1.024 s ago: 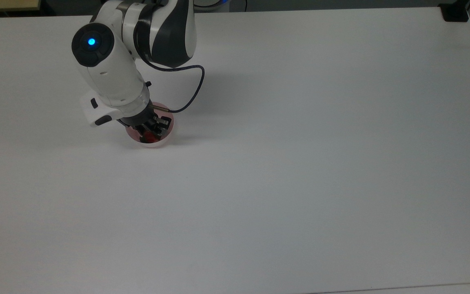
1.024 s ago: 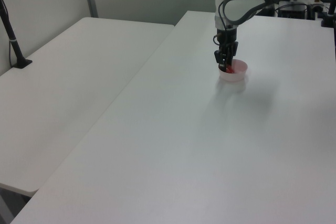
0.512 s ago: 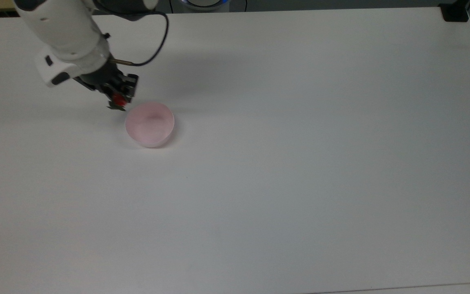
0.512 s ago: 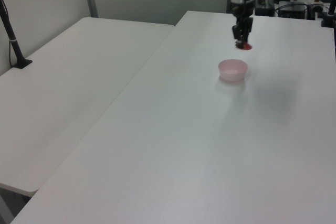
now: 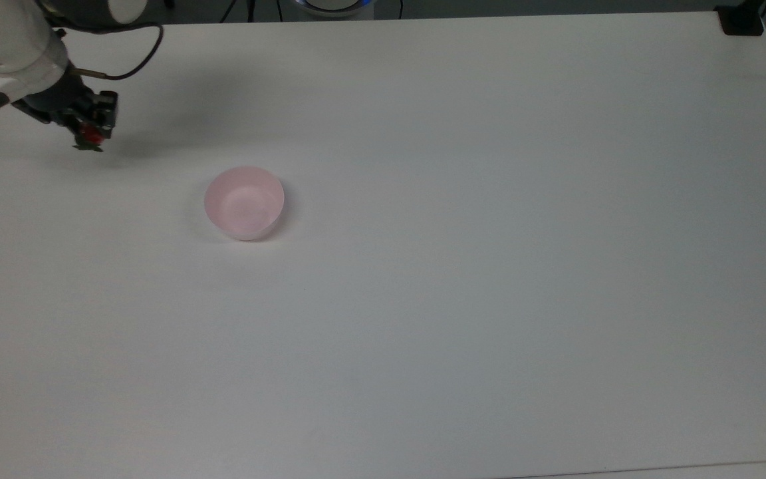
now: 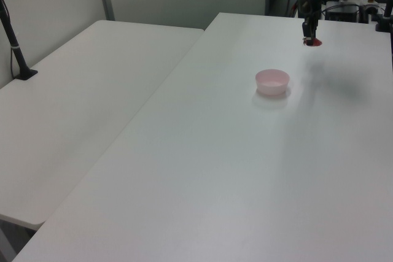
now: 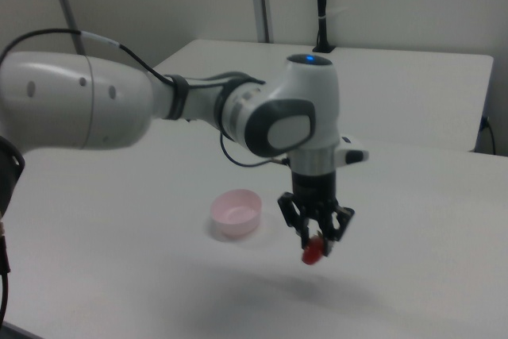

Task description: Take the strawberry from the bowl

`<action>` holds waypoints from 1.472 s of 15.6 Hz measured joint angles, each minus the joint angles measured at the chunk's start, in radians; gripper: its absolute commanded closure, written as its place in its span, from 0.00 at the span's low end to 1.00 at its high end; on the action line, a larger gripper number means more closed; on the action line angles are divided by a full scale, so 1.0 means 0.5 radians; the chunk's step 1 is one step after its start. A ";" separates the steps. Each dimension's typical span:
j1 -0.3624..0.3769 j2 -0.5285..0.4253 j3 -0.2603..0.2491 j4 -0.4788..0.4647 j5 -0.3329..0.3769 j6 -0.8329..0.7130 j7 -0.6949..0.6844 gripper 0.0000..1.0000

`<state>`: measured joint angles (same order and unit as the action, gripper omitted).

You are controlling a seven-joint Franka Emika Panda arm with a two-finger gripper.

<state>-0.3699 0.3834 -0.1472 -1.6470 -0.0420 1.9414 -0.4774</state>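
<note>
The small red strawberry (image 7: 313, 252) hangs in the air, pinched between the fingers of my gripper (image 7: 316, 242). The top view puts the gripper (image 5: 90, 133) with the strawberry (image 5: 93, 137) at the far upper left, well away from the bowl. The pale pink bowl (image 5: 244, 202) stands on the white table with nothing inside it. From the left view, the gripper (image 6: 310, 38) holds the strawberry (image 6: 313, 42) above the table beyond the bowl (image 6: 272, 81). In the right view the bowl (image 7: 236, 212) lies to the left of and behind the gripper.
The white table (image 5: 463, 279) stretches wide around the bowl. A black clamp (image 5: 742, 20) sits at its far right corner in the top view. A second white table (image 6: 80, 90) with a black post (image 6: 15, 44) adjoins it in the left view.
My gripper rose out of the bowl with the strawberry in it and travelled up and to the top view's left. The bowl stayed in place, now without the fruit.
</note>
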 measured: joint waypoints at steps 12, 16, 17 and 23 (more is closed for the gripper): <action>-0.005 0.207 0.016 -0.015 -0.010 0.386 -0.047 0.00; -0.005 0.012 0.064 0.043 -0.009 0.233 0.042 0.00; -0.004 -0.066 0.107 0.062 -0.009 0.125 0.103 0.00; 0.020 -0.508 0.395 0.132 -0.008 -0.379 0.858 0.00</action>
<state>-0.3598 0.1294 0.0502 -1.5812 -0.0461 1.7520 -0.0485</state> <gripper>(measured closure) 0.000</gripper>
